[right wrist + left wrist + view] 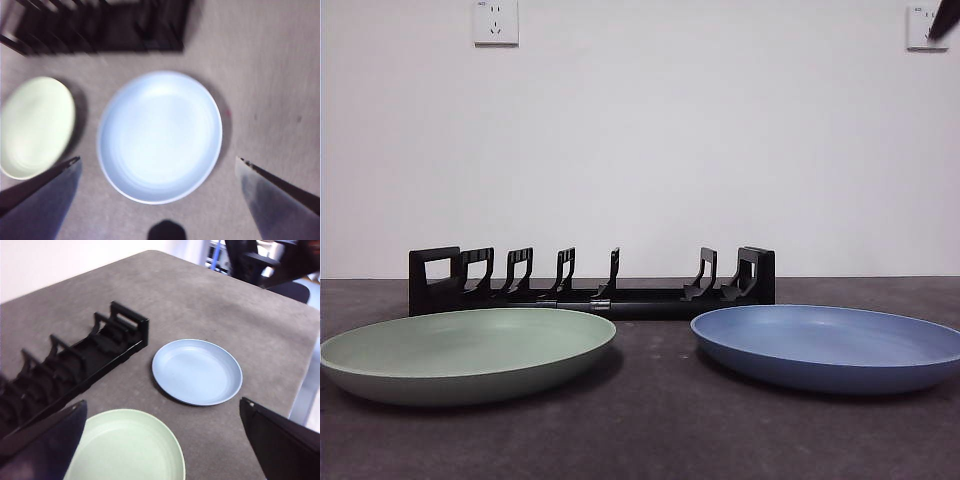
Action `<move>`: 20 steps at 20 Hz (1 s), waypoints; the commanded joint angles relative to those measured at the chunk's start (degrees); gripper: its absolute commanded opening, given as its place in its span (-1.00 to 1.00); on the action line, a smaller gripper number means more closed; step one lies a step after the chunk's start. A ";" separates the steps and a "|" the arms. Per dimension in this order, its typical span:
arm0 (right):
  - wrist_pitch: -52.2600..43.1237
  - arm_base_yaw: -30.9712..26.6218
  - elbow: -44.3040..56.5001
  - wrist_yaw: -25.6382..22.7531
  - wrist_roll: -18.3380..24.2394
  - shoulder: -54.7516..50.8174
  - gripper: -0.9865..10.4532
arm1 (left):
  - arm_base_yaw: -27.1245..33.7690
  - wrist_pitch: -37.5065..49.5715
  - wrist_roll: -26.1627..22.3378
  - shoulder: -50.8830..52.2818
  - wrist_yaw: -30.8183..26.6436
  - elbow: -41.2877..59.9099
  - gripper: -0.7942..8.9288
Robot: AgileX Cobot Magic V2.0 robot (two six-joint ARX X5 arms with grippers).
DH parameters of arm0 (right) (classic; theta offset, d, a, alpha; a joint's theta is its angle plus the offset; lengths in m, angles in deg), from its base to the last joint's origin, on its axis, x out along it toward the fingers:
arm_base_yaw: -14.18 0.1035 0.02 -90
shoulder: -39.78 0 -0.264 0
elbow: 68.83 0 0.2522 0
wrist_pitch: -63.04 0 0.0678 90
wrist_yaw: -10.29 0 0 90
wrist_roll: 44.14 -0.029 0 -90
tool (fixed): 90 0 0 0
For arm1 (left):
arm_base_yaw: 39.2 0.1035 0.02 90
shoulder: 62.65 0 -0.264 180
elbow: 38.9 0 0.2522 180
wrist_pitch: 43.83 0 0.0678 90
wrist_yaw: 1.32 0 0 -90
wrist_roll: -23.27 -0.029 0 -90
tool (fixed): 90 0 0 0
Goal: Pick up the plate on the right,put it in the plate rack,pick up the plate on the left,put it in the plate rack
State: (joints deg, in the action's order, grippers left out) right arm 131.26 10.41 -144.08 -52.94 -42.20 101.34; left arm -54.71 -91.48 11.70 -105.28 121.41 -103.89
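Both plates lie flat on the tabletop before the empty plate rack, neither yet racked. The right gripper hangs spread wide and empty over the blue plate, probably lining up its first pick. The left gripper, equally wide and empty, waits above the green plate.

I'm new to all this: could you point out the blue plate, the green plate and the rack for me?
blue plate (830, 340): front view, inner surface.
green plate (465, 345): front view, inner surface.
plate rack (442, 283): front view, blocky left end.
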 commanded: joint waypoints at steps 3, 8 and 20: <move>-1.01 0.11 -0.17 -1.99 -0.42 12.57 0.20 | -4.61 2.58 -7.41 -2.23 -0.74 -0.11 0.56; -4.00 3.65 -0.17 -5.01 -0.37 26.16 0.20 | -9.90 2.67 -11.87 -4.72 -7.43 -0.11 0.56; -9.73 7.19 -0.17 -12.00 -0.42 36.68 -0.07 | -11.98 2.25 -12.37 -6.23 -9.27 -0.11 0.56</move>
State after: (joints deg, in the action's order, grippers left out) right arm 121.66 17.58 -144.08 -64.81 -42.29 137.47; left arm -66.55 -89.29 0.14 -111.55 112.14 -103.89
